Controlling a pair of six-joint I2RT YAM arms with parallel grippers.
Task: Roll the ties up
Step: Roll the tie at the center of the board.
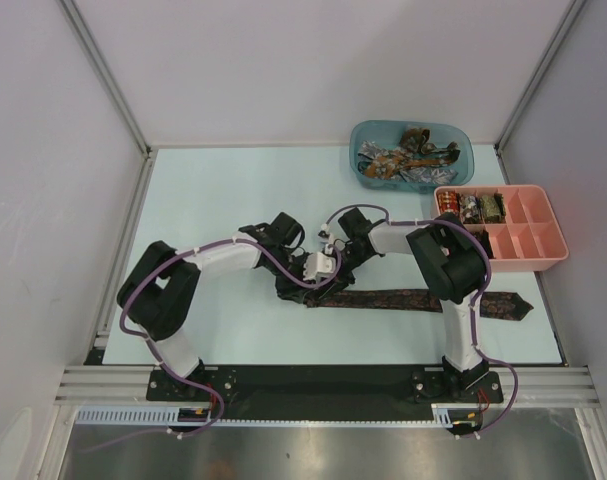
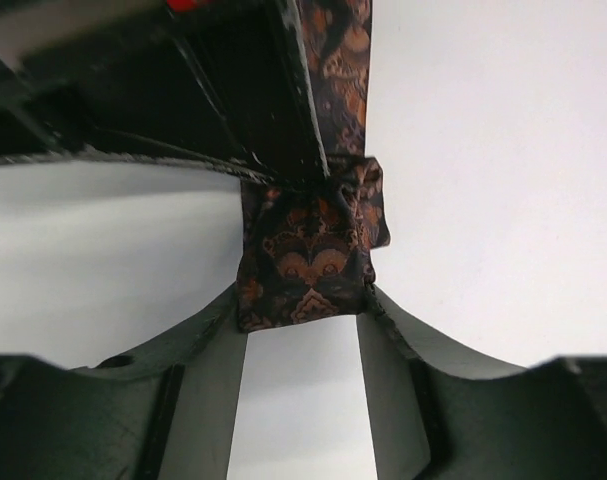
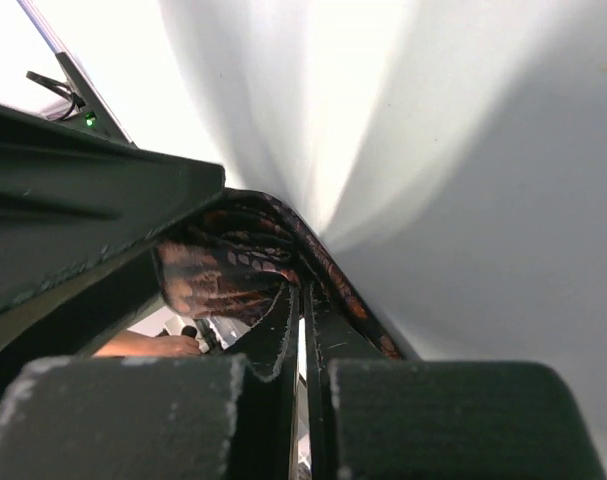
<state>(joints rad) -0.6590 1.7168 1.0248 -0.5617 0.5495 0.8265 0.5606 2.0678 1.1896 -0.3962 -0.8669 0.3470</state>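
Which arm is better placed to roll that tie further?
Left, probably: the left gripper grips the rolled end of the tie, the flat length running straight away. The right gripper is nearly shut at the fabric's edge; grip unclear.

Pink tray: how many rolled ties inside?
3 rolled ties, side by side at the left of the pink tray's far row; the right arm may hide more.
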